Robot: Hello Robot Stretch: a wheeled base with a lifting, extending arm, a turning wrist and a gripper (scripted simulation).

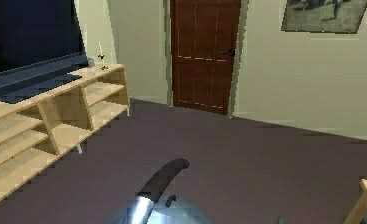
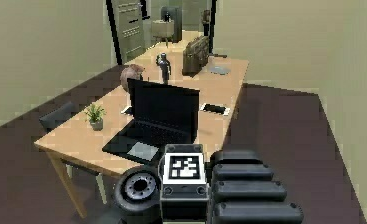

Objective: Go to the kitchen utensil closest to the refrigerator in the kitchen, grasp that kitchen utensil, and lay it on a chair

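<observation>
In the arm side view my arm [image 2: 246, 190] lies drawn in along the bottom edge, with a white marked square [image 2: 184, 167] at its end. Left of that sits the gripper's [image 2: 139, 191] dark round body, low in front of a wooden desk [image 2: 76, 145]. Its far end is not clear to me, but the forward view shows that it holds something silver with a black handle, though I cannot tell what it is. A dark chair [image 2: 55, 117] stands tucked against the desk's left side.
The desk carries a black laptop [image 2: 156, 118], a small potted plant [image 2: 95, 115], a dark figurine [image 2: 163, 67] and a brown bag [image 2: 194, 55]; a doorway [image 2: 141, 25] lies beyond. Ahead, a TV [image 1: 31, 40] rests on a wooden shelf unit [image 1: 61, 120] left, a brown door [image 1: 203, 55] faces me, and dark floor [image 1: 251, 165] lies between.
</observation>
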